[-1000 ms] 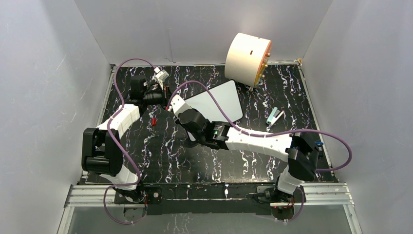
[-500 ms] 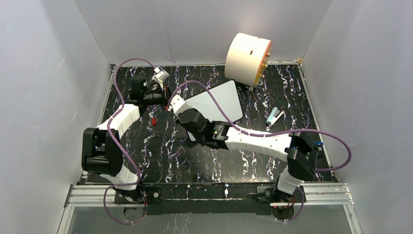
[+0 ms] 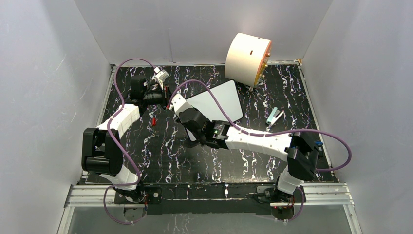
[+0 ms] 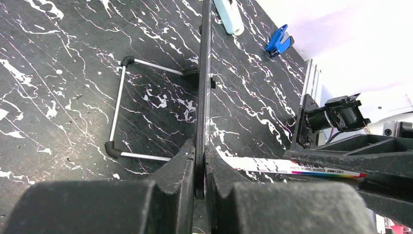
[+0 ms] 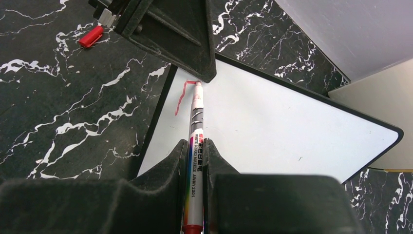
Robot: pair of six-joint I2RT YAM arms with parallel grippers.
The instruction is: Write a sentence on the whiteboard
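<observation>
Two left fingers [image 4: 178,168] astride whiteboard [image 4: 203,73] edge.

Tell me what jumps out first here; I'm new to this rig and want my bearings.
A whiteboard marker is pinched in the right fingers, its tip on the whiteboard beside a short red stroke near the board's corner. The left fingers clamp the board's edge close by. At the table's far right sits a big cream cylinder.
</observation>
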